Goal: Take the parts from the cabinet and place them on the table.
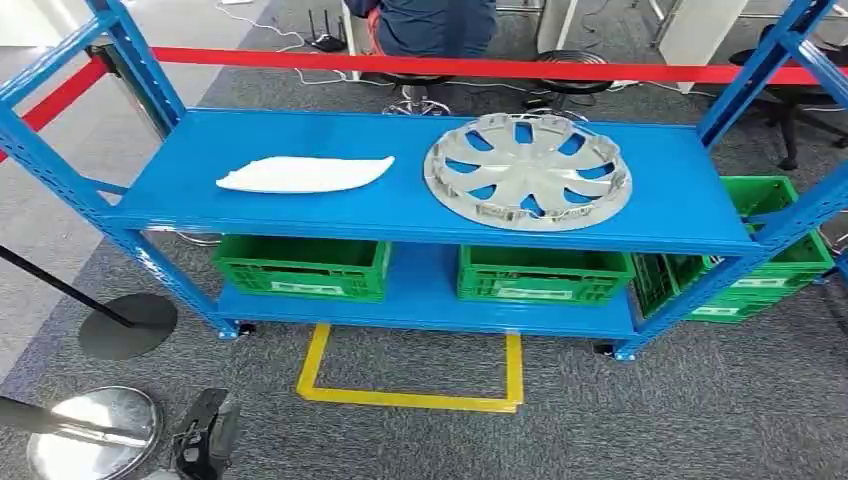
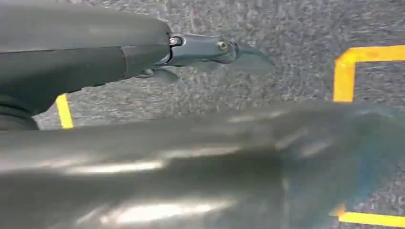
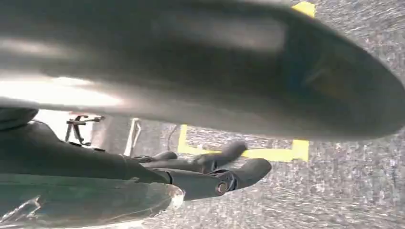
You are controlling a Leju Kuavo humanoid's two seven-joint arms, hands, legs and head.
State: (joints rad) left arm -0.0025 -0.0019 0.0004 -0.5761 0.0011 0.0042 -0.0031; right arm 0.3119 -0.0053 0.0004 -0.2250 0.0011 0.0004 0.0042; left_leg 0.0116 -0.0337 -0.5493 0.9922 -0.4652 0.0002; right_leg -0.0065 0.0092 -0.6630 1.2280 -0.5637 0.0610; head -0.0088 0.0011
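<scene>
Blue cabinet [image 1: 180, 200], top shelf: silver wheel cover [image 1: 527, 171] at 3 o'clock, white panel part [image 1: 303, 174] at 9 o'clock, well apart. 2 green crates [image 1: 300, 268] on lower shelf. Left hand [image 2: 210, 52] hangs over carpet, fingers extended, empty. Right hand [image 3: 215, 169] likewise, fingers spread, holding nothing.

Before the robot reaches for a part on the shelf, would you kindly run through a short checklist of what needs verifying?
1. Hubcap lies flat on the top shelf, nothing on it: ok.
2. White part lies apart from the hubcap: ok.
3. Left hand holds nothing: ok.
4. Right hand holds nothing: ok.
5. Robot stands squarely at the yellow floor mark: cannot tell.
6. Person stays behind the red barrier: ok.
</scene>
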